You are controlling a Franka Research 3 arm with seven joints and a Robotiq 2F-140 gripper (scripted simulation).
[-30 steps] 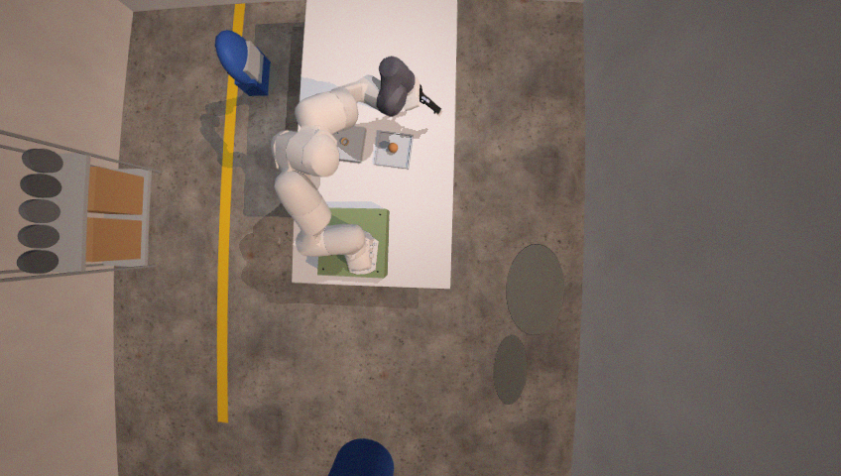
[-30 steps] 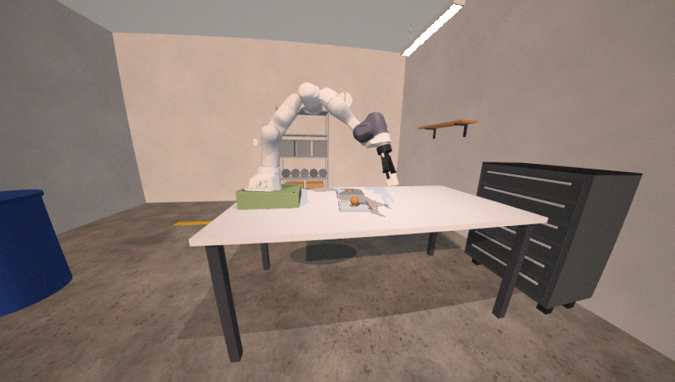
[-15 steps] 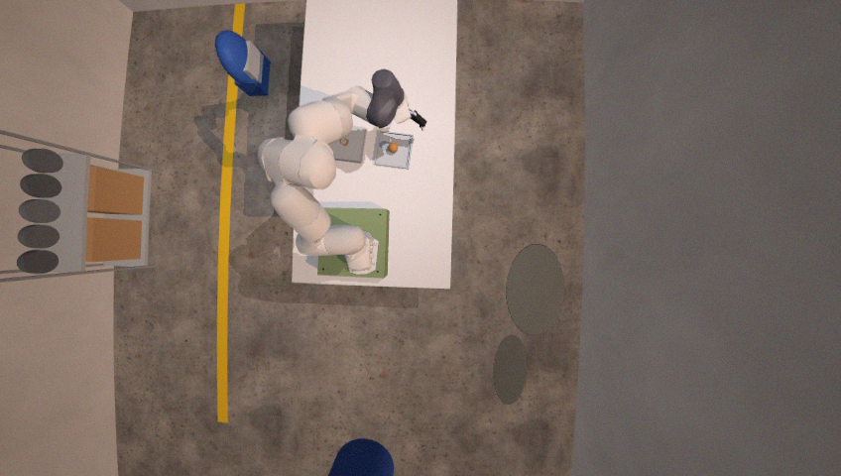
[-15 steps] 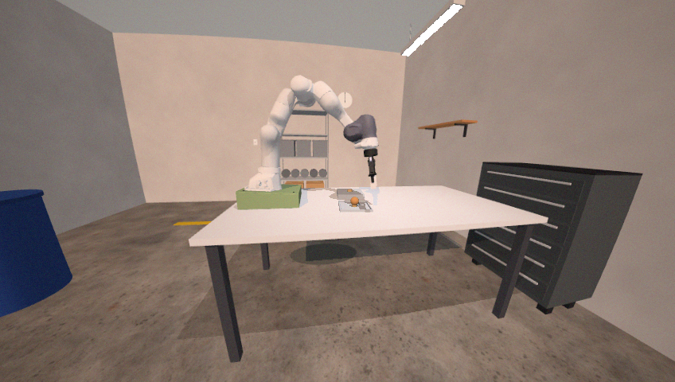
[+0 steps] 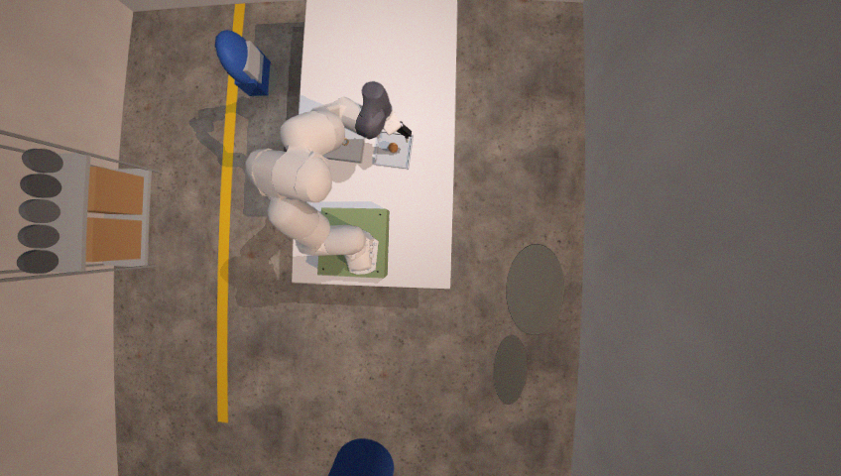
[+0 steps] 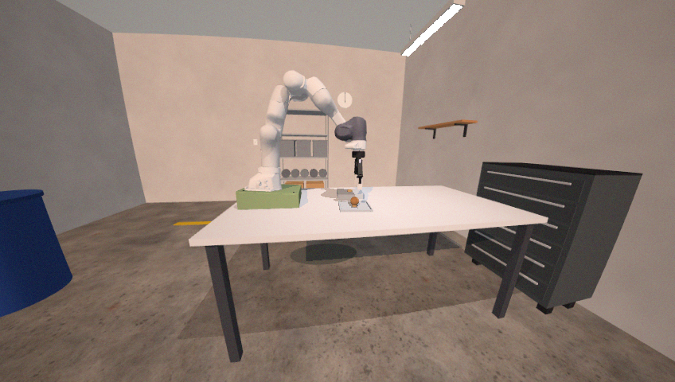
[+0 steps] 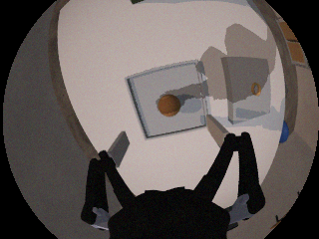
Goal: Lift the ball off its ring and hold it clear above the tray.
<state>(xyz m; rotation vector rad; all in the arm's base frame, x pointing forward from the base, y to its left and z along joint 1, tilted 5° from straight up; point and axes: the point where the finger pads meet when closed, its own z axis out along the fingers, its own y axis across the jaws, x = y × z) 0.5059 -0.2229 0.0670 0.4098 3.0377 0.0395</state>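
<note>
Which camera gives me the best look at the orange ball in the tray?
The wrist view: the ball sits near mid-frame in its tray, unobstructed, beyond the open end effector. The top view shows it only as a small orange dot beside the arm. The exterior view shows it tiny and distant.

Stand [image 7: 247, 87] crowds one side of the ball [image 7: 169, 104]; its other sides lie open

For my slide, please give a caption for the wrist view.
Open black gripper above small orange ball in shallow grey tray.
</note>
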